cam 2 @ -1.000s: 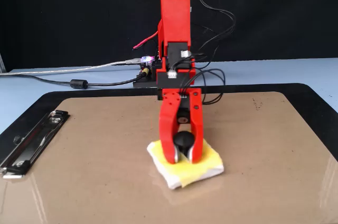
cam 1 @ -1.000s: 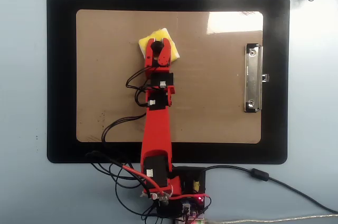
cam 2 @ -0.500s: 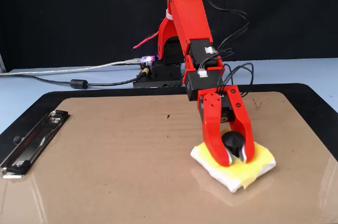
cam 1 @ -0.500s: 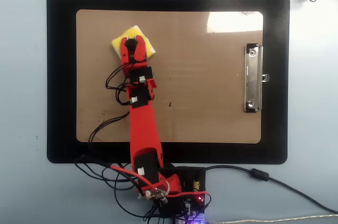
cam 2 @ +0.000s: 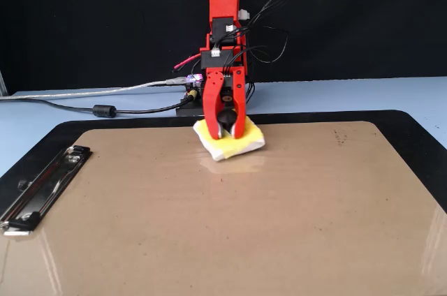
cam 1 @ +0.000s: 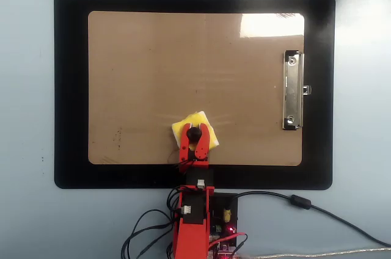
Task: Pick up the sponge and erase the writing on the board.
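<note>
The red hand (cam 1: 195, 138) (cam 2: 225, 128) is clamped on the black knob (cam 1: 193, 132) (cam 2: 224, 119) of the sponge (cam 1: 195, 129) (cam 2: 232, 141), which lies flat on the board (cam 1: 244, 88) (cam 2: 209, 226) near its edge closest to the arm's base, in the overhead view well left of the clip (cam 1: 293, 91).

In the overhead view the sponge (cam 1: 195, 126) lies on the board (cam 1: 153, 76) near its lower edge, left of the clip (cam 1: 292, 91).

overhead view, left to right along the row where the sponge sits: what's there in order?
black mat → bare board → sponge with the hand shut on its knob → more bare board → metal clip → black mat again.
</note>
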`<action>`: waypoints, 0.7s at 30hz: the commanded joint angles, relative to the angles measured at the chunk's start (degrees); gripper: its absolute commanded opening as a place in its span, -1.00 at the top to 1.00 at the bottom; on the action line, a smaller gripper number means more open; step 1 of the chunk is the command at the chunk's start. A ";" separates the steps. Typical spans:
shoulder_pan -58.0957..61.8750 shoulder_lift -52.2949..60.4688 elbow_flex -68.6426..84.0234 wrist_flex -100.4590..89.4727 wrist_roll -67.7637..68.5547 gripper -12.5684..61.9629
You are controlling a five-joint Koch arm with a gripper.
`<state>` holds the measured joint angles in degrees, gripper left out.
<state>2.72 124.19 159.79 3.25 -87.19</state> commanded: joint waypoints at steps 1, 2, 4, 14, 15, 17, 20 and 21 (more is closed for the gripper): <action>1.05 1.76 -0.53 0.53 -0.26 0.88; 0.79 1.58 -0.62 0.00 -0.53 0.88; 0.88 0.97 -0.88 -3.16 -0.97 0.88; 1.49 -19.42 0.44 -28.83 -0.79 0.88; 1.41 -16.79 2.64 -28.92 -0.88 0.88; 0.88 -12.04 4.48 -28.65 -0.97 0.88; -4.57 -12.57 4.13 -28.74 -3.60 0.88; -9.32 -12.57 3.16 -28.74 -5.89 0.88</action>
<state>-2.64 110.83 164.27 -24.35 -88.77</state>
